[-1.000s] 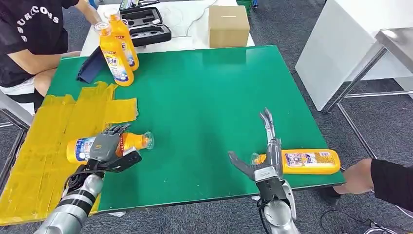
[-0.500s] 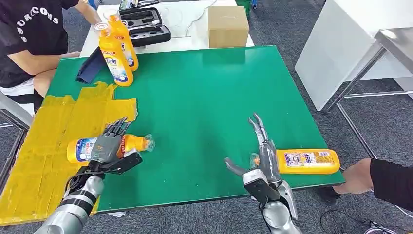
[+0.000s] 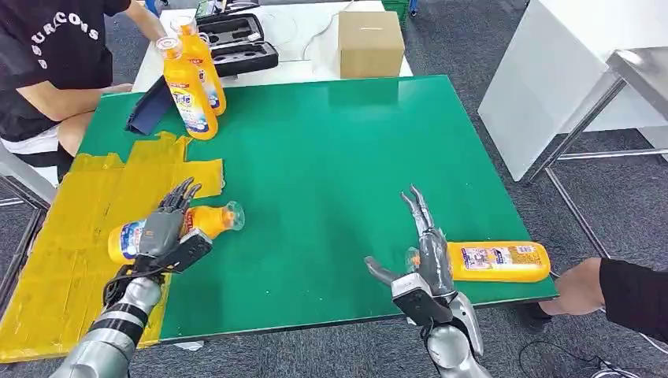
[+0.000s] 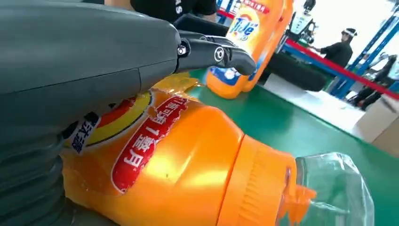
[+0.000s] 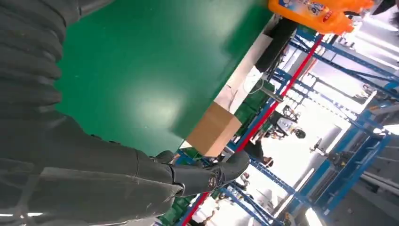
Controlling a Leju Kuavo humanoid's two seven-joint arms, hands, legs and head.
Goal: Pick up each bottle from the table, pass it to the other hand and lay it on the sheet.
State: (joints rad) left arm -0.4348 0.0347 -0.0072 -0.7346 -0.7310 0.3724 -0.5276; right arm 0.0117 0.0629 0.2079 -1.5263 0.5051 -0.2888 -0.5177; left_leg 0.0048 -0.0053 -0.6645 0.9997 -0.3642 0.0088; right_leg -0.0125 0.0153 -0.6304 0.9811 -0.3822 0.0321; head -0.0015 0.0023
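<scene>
Bottle [image 3: 169,231] lies on its side at the worktop's left, body on the yellow sheet [image 3: 71,236], clear cap reaching onto the green worktop [image 3: 331,157]. Left robot hand [image 3: 164,228] rests over its middle with fingers extended across it rather than wrapped; no firm hold is visible, and the wrist view shows fingers raised above the label. The body is orange with a red and yellow label bearing printed characters, a ribbed orange collar and a transparent cap.

Second bottle [image 3: 492,261] lies flat near the front right edge, same orange body with a blue and white label. Right robot hand [image 3: 421,264] sits just beside its cap end, fingers straight and spread, thumb out to the side, holding nothing; whether a finger touches the cap cannot be told.

Two upright bottles [image 3: 191,79] stand together at the back left corner beside a dark blue folded item [image 3: 146,110]. Behind the worktop a black case [image 3: 236,43] lies open, its moulded recesses unclear; a closed cardboard box [image 3: 370,41] sits alongside.

A person's bare knee is at the right front corner, thigh cut off by the frame edge. Another person [image 3: 47,63] sits at the left.
</scene>
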